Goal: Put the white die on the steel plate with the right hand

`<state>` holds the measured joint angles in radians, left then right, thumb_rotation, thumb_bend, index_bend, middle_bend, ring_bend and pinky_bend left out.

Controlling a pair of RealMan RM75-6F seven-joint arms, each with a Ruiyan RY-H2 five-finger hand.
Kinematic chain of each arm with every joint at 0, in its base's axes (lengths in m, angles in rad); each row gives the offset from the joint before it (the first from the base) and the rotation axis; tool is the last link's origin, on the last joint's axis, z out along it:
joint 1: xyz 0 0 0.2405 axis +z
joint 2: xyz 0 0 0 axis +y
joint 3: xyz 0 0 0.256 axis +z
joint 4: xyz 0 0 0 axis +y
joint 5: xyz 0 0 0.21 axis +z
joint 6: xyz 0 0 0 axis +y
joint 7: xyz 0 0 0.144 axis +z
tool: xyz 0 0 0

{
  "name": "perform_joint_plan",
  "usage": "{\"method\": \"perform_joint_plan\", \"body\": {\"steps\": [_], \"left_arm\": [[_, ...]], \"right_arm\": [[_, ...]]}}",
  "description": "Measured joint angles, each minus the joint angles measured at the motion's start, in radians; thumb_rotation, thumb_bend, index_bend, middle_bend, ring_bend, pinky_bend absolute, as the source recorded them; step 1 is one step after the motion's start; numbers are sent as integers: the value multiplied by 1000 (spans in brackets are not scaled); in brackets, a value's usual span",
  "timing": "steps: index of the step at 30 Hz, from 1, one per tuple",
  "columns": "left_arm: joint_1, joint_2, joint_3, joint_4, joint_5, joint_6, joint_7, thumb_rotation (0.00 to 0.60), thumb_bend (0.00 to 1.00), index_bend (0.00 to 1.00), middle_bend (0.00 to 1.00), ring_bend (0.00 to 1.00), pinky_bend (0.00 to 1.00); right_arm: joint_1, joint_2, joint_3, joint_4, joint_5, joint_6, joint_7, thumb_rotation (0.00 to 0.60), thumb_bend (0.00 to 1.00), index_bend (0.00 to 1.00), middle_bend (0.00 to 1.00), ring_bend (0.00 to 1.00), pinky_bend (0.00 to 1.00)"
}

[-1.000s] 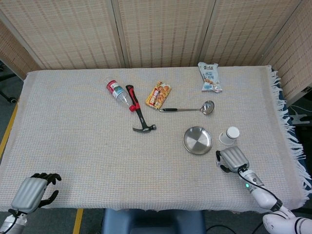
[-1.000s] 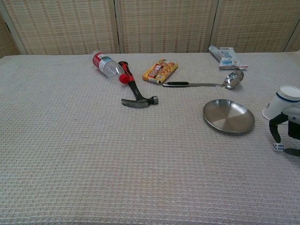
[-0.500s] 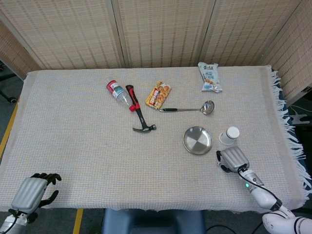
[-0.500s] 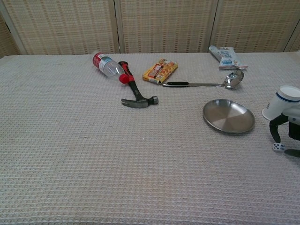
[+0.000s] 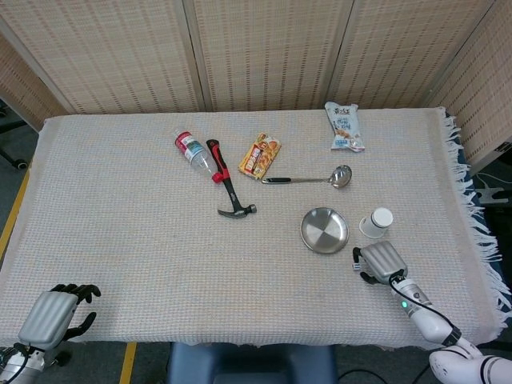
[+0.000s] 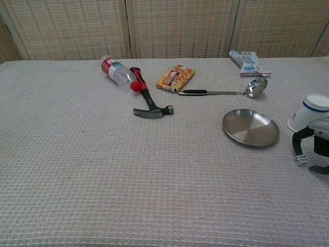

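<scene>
The small white die sits tilted at the table's right side, just right of the steel plate. My right hand touches it from above, one dark finger on top of it and the thumb low to its right. In the head view that right hand lies palm down below the steel plate and hides the die. My left hand rests off the table's near left corner, holding nothing, its fingers apart.
A white paper cup stands just behind the right hand. Farther back are a ladle, a snack packet, a hammer, a plastic bottle and a white pouch. The fringed table edge is close on the right.
The right hand has shifted a little left toward the plate, and the die has moved left with it and tipped. The left hand has barely moved.
</scene>
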<state>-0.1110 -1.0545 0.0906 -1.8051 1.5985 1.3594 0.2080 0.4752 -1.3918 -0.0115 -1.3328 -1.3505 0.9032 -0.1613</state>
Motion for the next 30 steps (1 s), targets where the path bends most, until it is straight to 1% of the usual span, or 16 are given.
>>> {"method": "perform_joint_plan", "body": {"steps": [6, 12, 17, 21, 26, 30], "left_arm": [[0, 0, 1, 1, 1, -1, 0, 600, 337, 404, 474, 427, 438], [-1, 0, 0, 0, -1, -1, -1, 600, 336, 404, 475, 427, 438], [-1, 1, 0, 0, 1, -1, -2, 600, 336, 404, 474, 427, 438], [-1, 0, 1, 1, 0, -2, -1, 600, 336, 404, 474, 427, 438], [-1, -1, 1, 1, 0, -3, 1, 600, 336, 404, 475, 427, 438], [-2, -1, 1, 0, -1, -5, 2, 600, 336, 405, 474, 427, 438]], "right_arm": [[-2, -16, 1, 25, -25, 18, 39, 600, 194, 487, 999, 887, 1000], [-5, -34, -6, 60, -64, 39, 87, 600, 196, 537, 1000, 900, 1000], [-8, -40, -9, 76, -72, 44, 97, 600, 267, 601, 1000, 904, 1000], [-9, -42, -5, 78, -78, 58, 104, 600, 276, 624, 1000, 908, 1000], [-8, -39, 17, 62, -98, 107, 142, 600, 276, 628, 1000, 908, 1000], [4, -37, 62, 50, -101, 143, 167, 600, 277, 628, 1000, 908, 1000]]}}
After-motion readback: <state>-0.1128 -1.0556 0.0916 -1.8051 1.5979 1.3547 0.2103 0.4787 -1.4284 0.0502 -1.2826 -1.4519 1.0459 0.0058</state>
